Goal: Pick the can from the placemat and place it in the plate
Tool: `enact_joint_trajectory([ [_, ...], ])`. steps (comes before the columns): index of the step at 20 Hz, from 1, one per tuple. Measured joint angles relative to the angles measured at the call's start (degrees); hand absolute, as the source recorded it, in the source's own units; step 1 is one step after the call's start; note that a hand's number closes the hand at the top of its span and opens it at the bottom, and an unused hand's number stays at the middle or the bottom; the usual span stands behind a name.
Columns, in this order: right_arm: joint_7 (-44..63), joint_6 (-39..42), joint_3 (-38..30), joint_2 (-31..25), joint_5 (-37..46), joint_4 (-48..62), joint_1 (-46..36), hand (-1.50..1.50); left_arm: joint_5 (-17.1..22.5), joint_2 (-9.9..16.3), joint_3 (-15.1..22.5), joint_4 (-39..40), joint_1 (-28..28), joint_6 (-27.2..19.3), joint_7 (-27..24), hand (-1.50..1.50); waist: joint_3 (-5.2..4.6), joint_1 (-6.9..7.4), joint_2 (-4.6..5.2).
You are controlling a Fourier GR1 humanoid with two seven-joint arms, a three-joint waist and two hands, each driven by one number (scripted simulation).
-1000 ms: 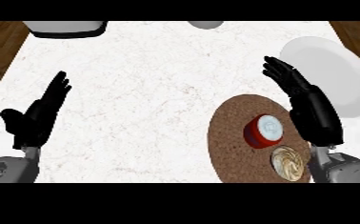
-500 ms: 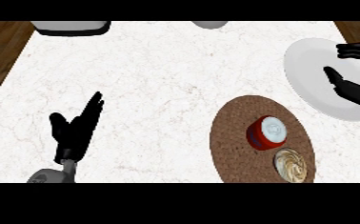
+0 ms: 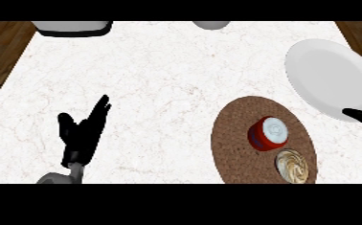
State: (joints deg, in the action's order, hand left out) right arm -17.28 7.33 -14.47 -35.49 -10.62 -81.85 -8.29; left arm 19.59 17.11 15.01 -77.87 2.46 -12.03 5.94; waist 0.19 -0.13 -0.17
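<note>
A red can (image 3: 267, 133) with a white top stands upright on the round brown woven placemat (image 3: 233, 138) at the lower right. A white plate (image 3: 322, 78) lies at the right edge, just beyond the placemat. My left hand (image 3: 81, 133) rests open at the lower left, fingers straight and pointing up, far from the can. Only a black sliver of my right hand (image 3: 352, 114) shows at the right edge, over the plate's lower rim; its fingers are out of the picture.
A round tan and white swirled object (image 3: 293, 165) sits on the placemat in front of the can. A dark tray with a white top (image 3: 73, 27) and a grey bowl (image 3: 210, 24) stand at the counter's far edge. Wooden floor shows past the counter's corners.
My right hand has swung from above the placemat out to the right, nearly leaving the view. My left hand has shifted rightward and lower. The can has stayed where it was on the placemat.
</note>
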Motion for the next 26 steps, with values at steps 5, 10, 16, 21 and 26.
enact_joint_trajectory([
  [5,5.8,6.6,4.2,-8.2,4.8,-3.7,1.6,-1.5,-0.1,0.1,-0.4,-0.5,-0.6,0.3,0.1,0.0,-0.1,0.07,-0.08],
  [10,13.9,10.6,8.8,-12.1,8.6,-10.5,2.2,-1.5,-0.7,-0.5,0.0,-1.9,-0.6,-0.6,2.3,0.0,-0.15,0.04,-0.08],
  [16,23.8,11.2,13.7,-10.1,14.6,-18.1,2.7,-1.5,-1.4,-1.3,-0.6,-2.6,-0.9,0.1,3.6,0.0,-0.17,0.12,0.0],
  [21,31.5,9.6,19.0,-4.9,21.4,-23.0,2.5,-1.5,-2.6,-2.3,-0.9,-2.5,-1.6,1.1,2.6,0.0,-0.08,0.24,-0.02],
  [26,35.5,10.9,22.4,-1.2,26.5,-24.0,3.4,-1.5,-4.2,-3.5,-0.9,-4.1,-1.9,0.4,4.6,0.0,-0.1,0.25,0.03],
])
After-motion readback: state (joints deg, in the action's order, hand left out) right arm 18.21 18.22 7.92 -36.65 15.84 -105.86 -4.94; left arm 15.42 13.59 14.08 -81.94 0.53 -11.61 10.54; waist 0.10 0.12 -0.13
